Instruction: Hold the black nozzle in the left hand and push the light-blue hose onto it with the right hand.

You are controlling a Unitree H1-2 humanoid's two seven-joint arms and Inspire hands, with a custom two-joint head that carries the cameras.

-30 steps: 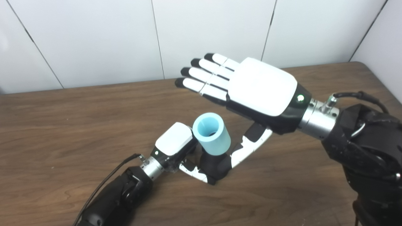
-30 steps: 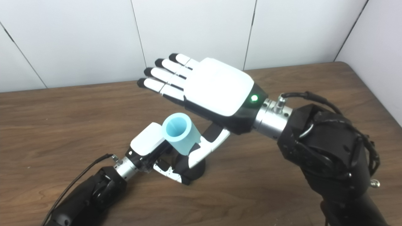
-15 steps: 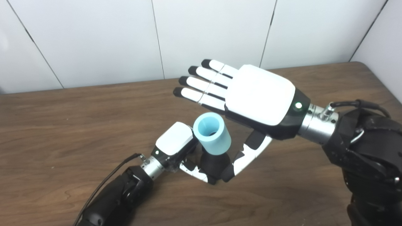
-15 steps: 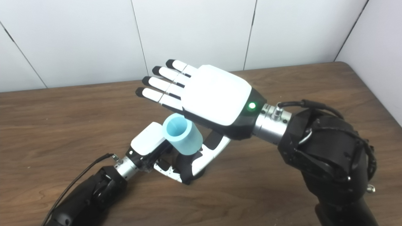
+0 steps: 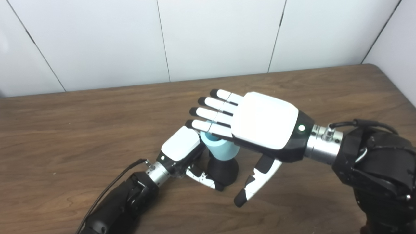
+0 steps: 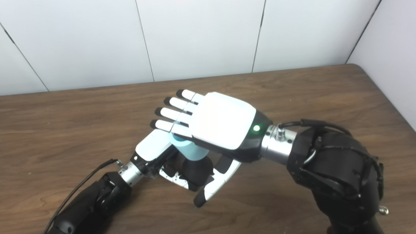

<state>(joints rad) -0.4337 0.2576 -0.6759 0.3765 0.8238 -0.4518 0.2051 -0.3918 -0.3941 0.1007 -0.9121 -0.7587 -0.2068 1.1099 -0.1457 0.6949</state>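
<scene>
Holding the black nozzle (image 5: 223, 169) upright just above the bench (image 5: 65, 130), left robot hand (image 5: 180, 150) wrapped around it, fingers mostly hidden behind it. Sitting on top of the nozzle, the light-blue hose (image 5: 219, 148), a short stub, lower end over the nozzle's neck; seating depth impossible to tell. Lying flat across the hose's open top, right robot hand (image 5: 256, 125), palm down, fingers straight and side by side, thumb hanging free beside the nozzle, gripping nothing.

Judged risks: pressing off-centre with a flat palm, tipping the hose sideways off the neck instead of driving it down; pushing harder than the left grasp resists, twisting the nozzle or sliding it down through the fingers; covering the hose mouth, hiding any misalignment from the head cameras.

Underneath, dark brown wood-grain bench; behind, plain white panelled wall (image 5: 211, 35) with thin dark seams, turning a corner at far right.
</scene>
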